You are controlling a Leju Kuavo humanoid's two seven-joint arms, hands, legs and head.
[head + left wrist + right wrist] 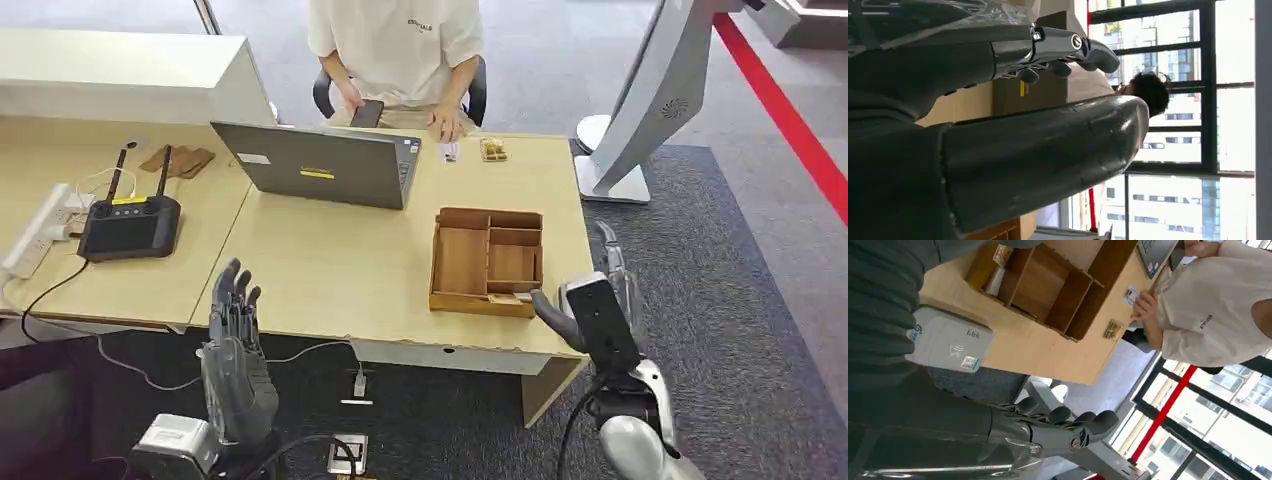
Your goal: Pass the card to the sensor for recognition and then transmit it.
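Left hand [234,322] raised at the table's near edge, fingers spread, holding nothing. Right hand [598,300] by the wooden compartment tray [487,262], fingers apart, empty. Small white card [449,152] lies by the seated person's hand [445,124]. Grey card sensor [949,341] beside the tray. Grey open laptop [325,164] mid-table.

An office: wooden desks [330,270], an open laptop [320,165], grey carpet [740,300], tall windows [1173,100].

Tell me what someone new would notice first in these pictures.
Probably the person seated across the table, a phone in one hand. Next, the grey laptop turned toward them and the wooden compartment tray near the front right. Each robot hand hangs empty: left, right.
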